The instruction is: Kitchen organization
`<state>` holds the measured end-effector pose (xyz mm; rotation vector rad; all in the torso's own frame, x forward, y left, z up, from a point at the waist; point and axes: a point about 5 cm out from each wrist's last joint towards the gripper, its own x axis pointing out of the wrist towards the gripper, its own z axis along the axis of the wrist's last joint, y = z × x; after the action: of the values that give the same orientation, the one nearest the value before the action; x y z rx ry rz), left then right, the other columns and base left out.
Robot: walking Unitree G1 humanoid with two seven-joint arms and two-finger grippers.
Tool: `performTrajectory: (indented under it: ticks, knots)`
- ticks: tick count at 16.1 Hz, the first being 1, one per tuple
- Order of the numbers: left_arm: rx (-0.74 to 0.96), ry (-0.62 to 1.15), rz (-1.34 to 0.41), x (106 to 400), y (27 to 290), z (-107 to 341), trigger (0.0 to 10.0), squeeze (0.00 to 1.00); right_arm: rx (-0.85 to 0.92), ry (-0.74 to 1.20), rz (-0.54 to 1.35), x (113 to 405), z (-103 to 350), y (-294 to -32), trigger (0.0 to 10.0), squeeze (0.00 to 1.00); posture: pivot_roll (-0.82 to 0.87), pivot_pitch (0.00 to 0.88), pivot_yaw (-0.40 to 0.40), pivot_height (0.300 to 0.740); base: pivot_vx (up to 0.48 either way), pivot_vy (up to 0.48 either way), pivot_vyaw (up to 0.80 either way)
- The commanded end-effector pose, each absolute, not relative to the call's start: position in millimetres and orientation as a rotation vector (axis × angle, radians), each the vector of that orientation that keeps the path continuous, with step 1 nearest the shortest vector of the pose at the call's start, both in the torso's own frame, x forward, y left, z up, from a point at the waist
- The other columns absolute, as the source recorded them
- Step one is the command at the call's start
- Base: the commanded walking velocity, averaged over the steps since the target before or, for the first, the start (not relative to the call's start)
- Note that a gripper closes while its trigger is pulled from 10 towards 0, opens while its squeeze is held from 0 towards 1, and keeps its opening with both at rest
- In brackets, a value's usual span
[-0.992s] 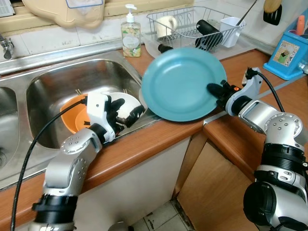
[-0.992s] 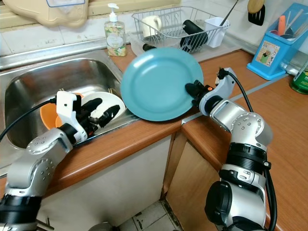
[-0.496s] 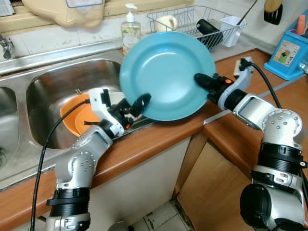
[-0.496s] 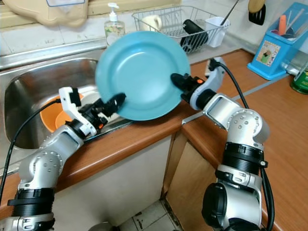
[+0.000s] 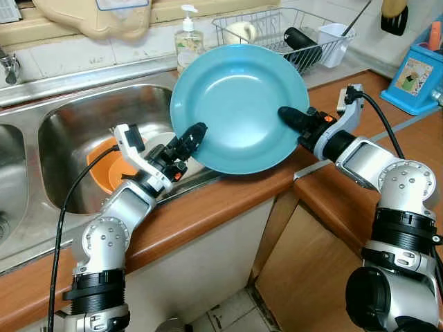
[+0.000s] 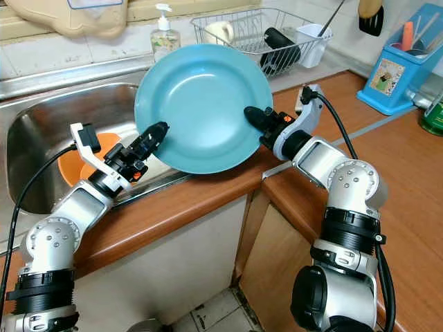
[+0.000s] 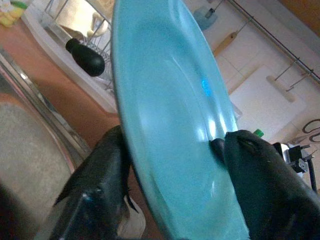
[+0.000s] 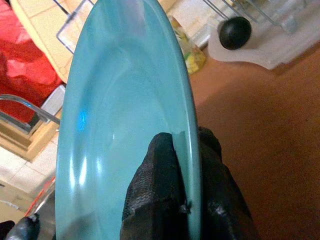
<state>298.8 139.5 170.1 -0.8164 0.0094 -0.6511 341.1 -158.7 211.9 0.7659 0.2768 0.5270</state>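
Note:
A round blue plate [image 5: 239, 104] is held tilted on edge above the counter's front edge, beside the sink. My right gripper [image 5: 291, 116] is shut on its right rim, one finger [image 8: 155, 190] on the face and one behind. My left gripper [image 5: 194, 135] is at the plate's lower left rim. In the left wrist view its fingers [image 7: 105, 170] stand wide apart on either side of the plate [image 7: 170, 125], one at the back and one at the face. Below it in the sink [image 5: 76, 111] lie an orange bowl [image 5: 104, 162] and a white bowl [image 5: 165, 140].
A wire dish rack [image 5: 325, 52] with a cup and a black bottle stands behind the plate. A soap bottle [image 5: 185, 45] stands at the sink's back corner. A blue utensil holder [image 5: 419, 72] sits at the far right. The wooden counter [image 5: 208, 207] runs below.
My right gripper has lifted the plate and carried it left toward the sink. My left gripper rose from the white bowl and now straddles the plate's lower left rim.

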Motion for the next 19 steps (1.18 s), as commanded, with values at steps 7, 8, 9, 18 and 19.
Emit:
performTrajectory:
  ticks: [7, 8, 9, 18, 19]
  knots:
    - [-0.816, -0.012, -0.645, 303, 139, 179, 0.0, 0.0, 0.768, 0.266, 0.587, 336, 217, -146, 0.0, 0.0, -0.01, 0.0, 0.032, 0.74, 0.0, 0.0, 0.0]
    - [-0.814, -0.012, -0.641, 303, 139, 179, 0.0, 0.0, 0.767, 0.266, 0.588, 335, 217, -145, 0.0, 0.0, -0.01, 0.0, 0.034, 0.74, 0.0, 0.0, 0.0]
    - [-0.814, -0.011, -0.638, 303, 139, 179, 0.0, 0.0, 0.764, 0.267, 0.589, 335, 217, -145, 0.0, 0.0, -0.01, 0.0, 0.035, 0.74, 0.0, 0.0, 0.0]
    - [-0.83, -0.022, -0.535, 311, 151, 178, 0.0, 0.0, 0.709, 0.265, 0.579, 333, 212, -142, 10.0, 1.0, -0.02, 0.0, 0.041, 0.74, 0.0, 0.0, 0.0]
    - [-0.843, -0.039, -0.525, 311, 155, 180, 0.0, 0.0, 0.707, 0.262, 0.58, 333, 212, -141, 10.0, 1.0, -0.02, 0.0, 0.043, 0.74, 0.0, 0.0, 0.0]
